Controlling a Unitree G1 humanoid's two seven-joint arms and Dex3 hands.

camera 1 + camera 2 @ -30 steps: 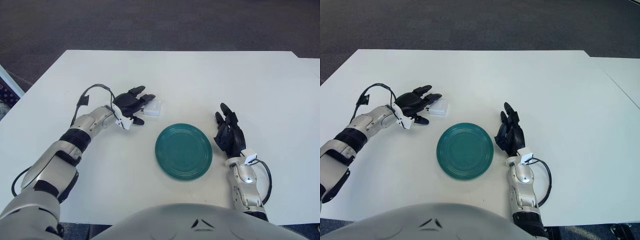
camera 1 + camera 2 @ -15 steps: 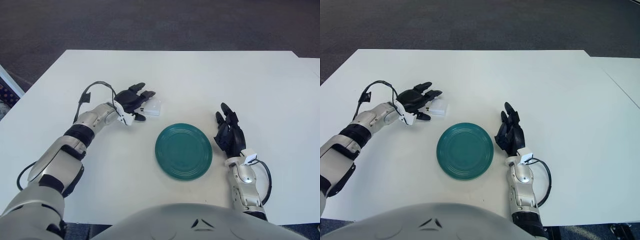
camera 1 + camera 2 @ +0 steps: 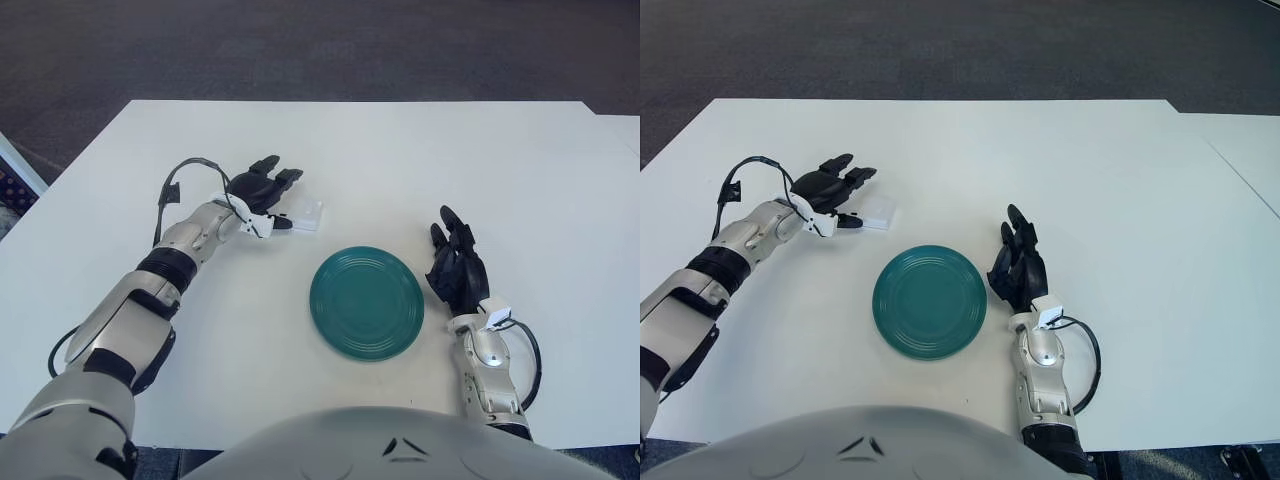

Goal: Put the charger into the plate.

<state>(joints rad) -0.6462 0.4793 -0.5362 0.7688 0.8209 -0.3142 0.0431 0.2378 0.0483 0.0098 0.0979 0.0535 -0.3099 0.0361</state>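
A white table [image 3: 520,170] stands on dark carpet. Toward its left edge, the left hand [image 3: 258,190] hovers, fingers spread, beside the white charger [image 3: 305,216]. Near the front edge sits the empty green plate [image 3: 367,303], flanked by the right hand [image 3: 458,272], fingers relaxed.

A white table [image 3: 400,150] filled most of the view, evenly lit. Beyond its far edge lay dark grey carpet [image 3: 300,45]. A second white table [image 3: 1240,150] stood just beside it at right.
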